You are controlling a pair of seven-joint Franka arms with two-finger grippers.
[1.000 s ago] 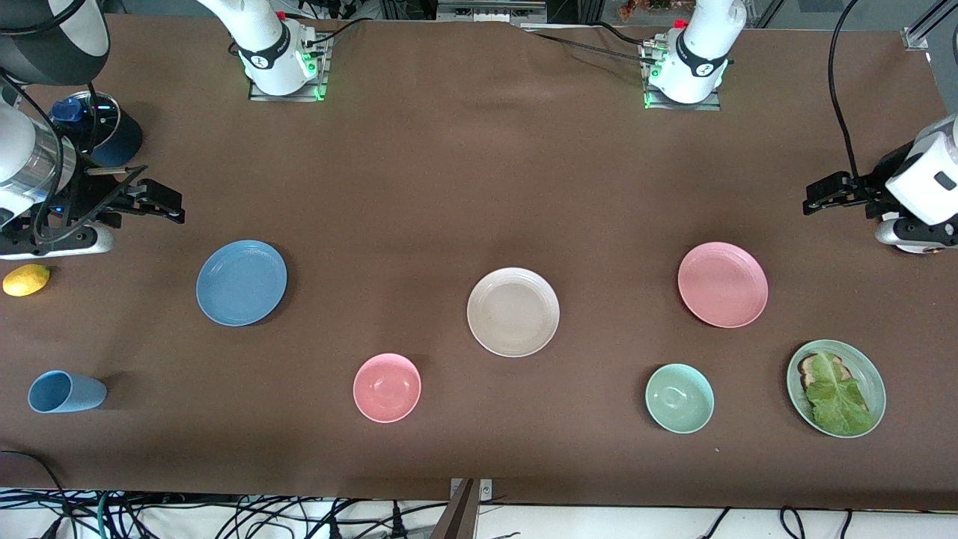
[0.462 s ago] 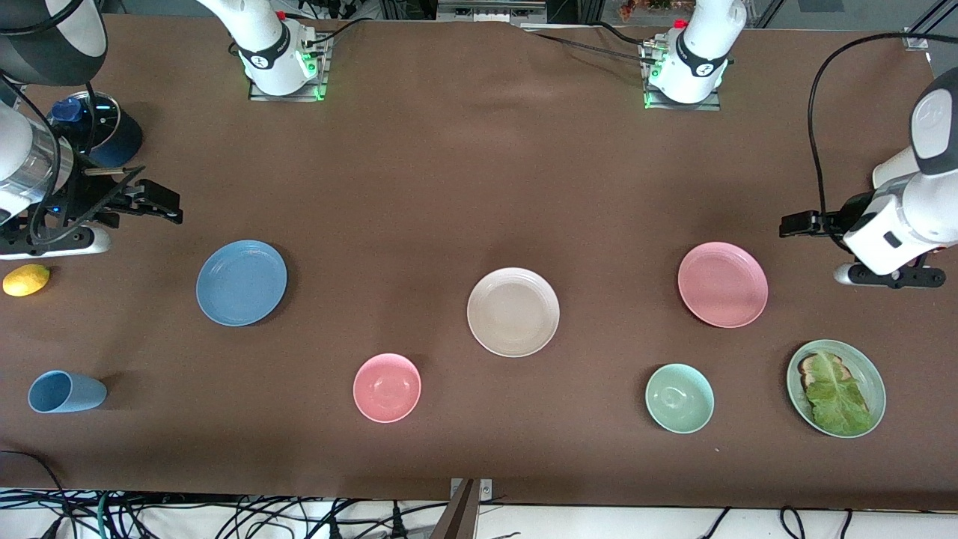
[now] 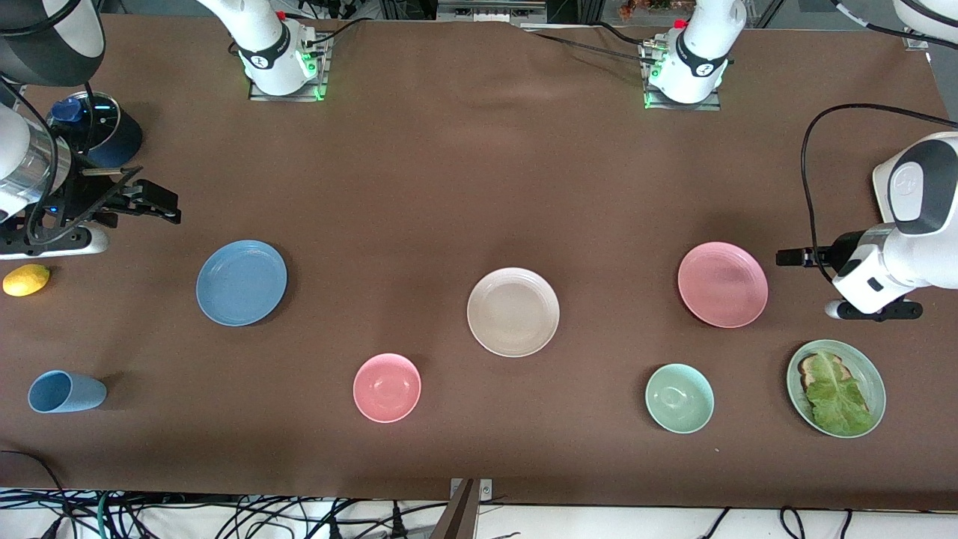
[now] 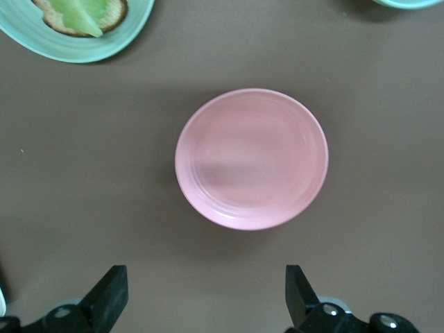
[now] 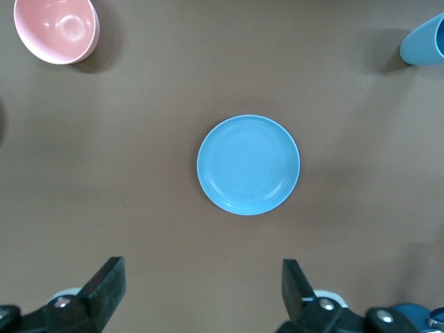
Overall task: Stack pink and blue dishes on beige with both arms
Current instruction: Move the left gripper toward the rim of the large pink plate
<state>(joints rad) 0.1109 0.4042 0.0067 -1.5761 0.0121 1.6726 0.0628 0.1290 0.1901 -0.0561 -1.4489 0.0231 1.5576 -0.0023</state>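
The beige plate lies in the middle of the table. A blue plate lies toward the right arm's end and a pink plate toward the left arm's end. My left gripper hangs open over bare table just beside the pink plate; in the left wrist view the left gripper holds nothing between its fingers. My right gripper is open over the table beside the blue plate, and the right gripper is empty too.
Nearer the front camera stand a pink bowl, a pale green bowl, a green plate with toast and lettuce and an upright blue cup. A lemon lies under the right arm.
The left arm has swung down and inward, bringing its gripper close beside the pink plate. The right gripper has barely shifted.
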